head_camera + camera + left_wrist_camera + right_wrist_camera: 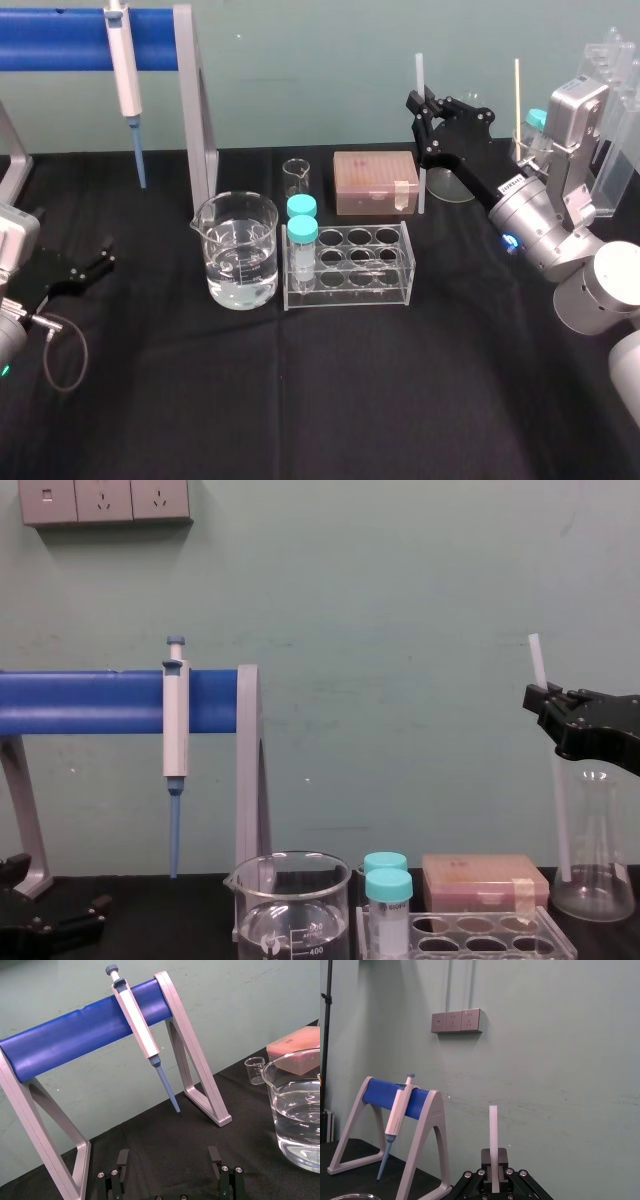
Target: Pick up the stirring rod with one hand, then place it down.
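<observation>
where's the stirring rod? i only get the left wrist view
observer: The right gripper is shut on the stirring rod, just right of the pink box.
operator: is it upright or tipped
observer: Near upright from the chest view, leaning slightly, with its lower end down beside the flask.
operator: off the table yet
observer: Cannot tell. The fingers grip it high up, so most of its length hangs below them.
</observation>
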You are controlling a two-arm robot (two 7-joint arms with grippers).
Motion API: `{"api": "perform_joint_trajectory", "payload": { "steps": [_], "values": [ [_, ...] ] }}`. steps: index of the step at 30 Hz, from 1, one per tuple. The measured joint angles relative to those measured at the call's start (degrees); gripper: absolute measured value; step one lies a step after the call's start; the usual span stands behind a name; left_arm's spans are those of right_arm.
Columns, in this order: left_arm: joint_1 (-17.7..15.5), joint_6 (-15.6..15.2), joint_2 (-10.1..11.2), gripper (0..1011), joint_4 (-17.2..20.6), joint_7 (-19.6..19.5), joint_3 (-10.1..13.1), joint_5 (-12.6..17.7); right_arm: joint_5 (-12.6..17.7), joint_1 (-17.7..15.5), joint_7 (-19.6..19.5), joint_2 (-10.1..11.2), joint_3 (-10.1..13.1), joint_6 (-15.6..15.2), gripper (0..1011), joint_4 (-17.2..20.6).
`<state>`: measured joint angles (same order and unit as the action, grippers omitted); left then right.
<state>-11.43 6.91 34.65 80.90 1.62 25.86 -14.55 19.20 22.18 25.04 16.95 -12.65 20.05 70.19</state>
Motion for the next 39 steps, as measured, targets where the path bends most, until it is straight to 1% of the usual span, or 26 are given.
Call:
{"api": "perform_joint_trajectory", "payload": {
  "steps": [39],
  "values": [
    [0.0,0.0,0.0,1000,0.0,0.0,0.0,0.0,0.0,0.0,0.0,0.0,0.0,0.0,68,0.0]
  ]
}}
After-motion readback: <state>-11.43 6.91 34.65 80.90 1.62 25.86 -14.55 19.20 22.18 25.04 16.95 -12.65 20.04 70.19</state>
